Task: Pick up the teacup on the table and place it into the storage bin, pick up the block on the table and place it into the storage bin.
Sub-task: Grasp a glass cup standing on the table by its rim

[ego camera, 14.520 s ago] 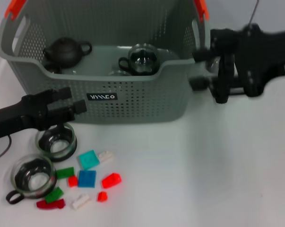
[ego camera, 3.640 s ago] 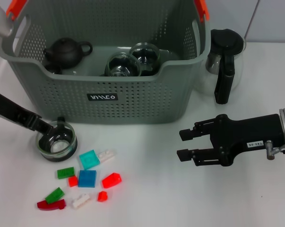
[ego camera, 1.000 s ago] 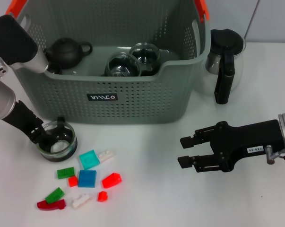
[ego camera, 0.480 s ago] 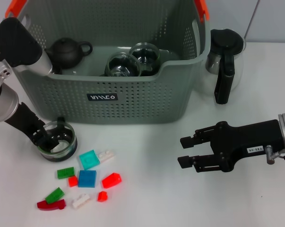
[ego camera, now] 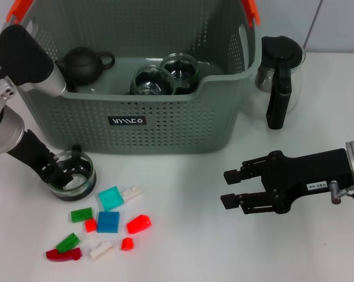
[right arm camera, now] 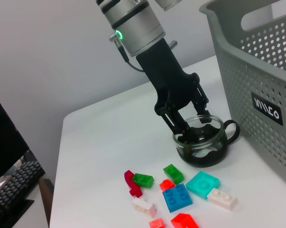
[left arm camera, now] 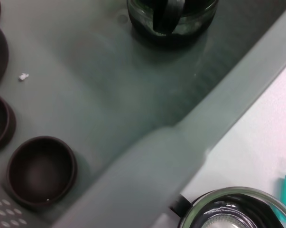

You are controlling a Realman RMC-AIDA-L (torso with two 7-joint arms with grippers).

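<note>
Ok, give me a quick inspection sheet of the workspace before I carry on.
Surface: white table.
Job's things: glass teacup on the table before the storage bin; two glass teacups already inside it; loose blocks on the table.
Clutter: black teapot and small dark cups in the bin; glass pitcher beside the bin.
Grippers: left gripper at the teacup's rim, one finger inside; right gripper open, hovering over the table.
Cables: black cable on the left arm near its wrist.
Surroundings: keyboard beyond the table edge.
</note>
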